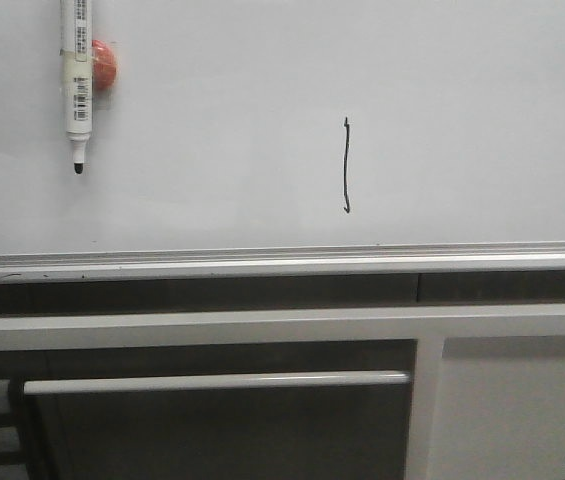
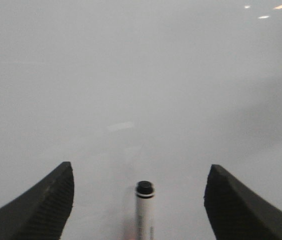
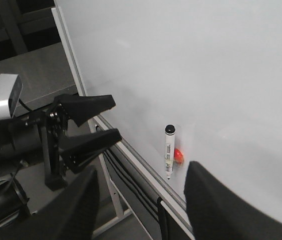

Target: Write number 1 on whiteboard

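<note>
The number 1 (image 1: 345, 165) is a thin black, slightly wavy stroke on the whiteboard (image 1: 462, 100), right of centre. A white marker (image 1: 79, 80) with a barcode label hangs tip down at the board's upper left, beside a red magnet (image 1: 105, 65). My left gripper (image 2: 140, 167) is open and empty; the marker (image 2: 144, 210) shows between its jaws, untouched, in front of the board (image 2: 131, 75). The right wrist view shows the left gripper (image 3: 115, 117) open, away from the board (image 3: 205, 75) and marker (image 3: 169, 150). My right gripper (image 3: 143, 170) is open and empty.
A silver tray rail (image 1: 262, 262) runs along the board's lower edge. Below it are a white-framed cabinet with a white bar (image 1: 212, 381) and a slotted panel (image 1: 522, 410). Black cables (image 3: 126, 170) run under the rail.
</note>
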`<state>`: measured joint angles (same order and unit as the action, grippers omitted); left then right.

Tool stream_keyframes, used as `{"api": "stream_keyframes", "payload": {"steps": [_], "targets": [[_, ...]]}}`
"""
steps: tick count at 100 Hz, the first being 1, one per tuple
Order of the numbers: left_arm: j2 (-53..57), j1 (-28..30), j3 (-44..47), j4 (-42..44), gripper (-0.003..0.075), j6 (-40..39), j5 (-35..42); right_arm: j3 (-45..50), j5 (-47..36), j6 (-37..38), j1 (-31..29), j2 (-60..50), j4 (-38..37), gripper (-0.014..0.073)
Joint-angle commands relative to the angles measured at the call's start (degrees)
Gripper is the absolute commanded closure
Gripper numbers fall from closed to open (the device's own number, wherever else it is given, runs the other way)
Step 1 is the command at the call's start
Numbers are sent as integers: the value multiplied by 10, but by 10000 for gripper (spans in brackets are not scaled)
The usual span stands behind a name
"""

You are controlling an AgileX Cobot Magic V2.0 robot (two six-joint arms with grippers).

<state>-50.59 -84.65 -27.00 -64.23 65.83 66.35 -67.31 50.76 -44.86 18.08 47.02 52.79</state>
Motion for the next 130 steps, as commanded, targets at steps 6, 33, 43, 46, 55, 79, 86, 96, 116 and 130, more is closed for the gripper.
{"api": "stream_keyframes", "payload": {"steps": [6, 33, 43, 46, 55, 79, 86, 96, 116, 130], "targets": [[73, -8, -17, -18, 368, 77, 87, -19, -40, -3, -3, -18, 3, 308], [246, -8, -21, -132, 741, 225, 13, -3, -70, 2, -3, -46, -47, 655], [295, -8, -21, -183, 741, 295, -87, 30, -87, 2, -3, -64, -53, 656], [304, -8, -20, -197, 741, 309, -107, 49, -97, 2, -3, -73, -53, 656], [322, -8, -13, -241, 741, 342, -125, 108, -134, 2, -3, -103, -53, 657], [334, -8, 55, -298, 741, 341, -237, 277, -215, 2, -3, -255, -53, 657], [334, -8, 76, -309, 741, 338, -252, 326, -220, 2, -3, -302, -53, 657], [335, -8, 92, -324, 741, 337, -266, 392, -236, 2, -3, -357, -47, 657], [335, -8, 118, -364, 741, 337, -270, 499, -236, 2, -3, -422, 1, 657], [335, -8, 144, -386, 741, 337, -268, 540, -258, 2, -3, -429, 45, 657]]}}
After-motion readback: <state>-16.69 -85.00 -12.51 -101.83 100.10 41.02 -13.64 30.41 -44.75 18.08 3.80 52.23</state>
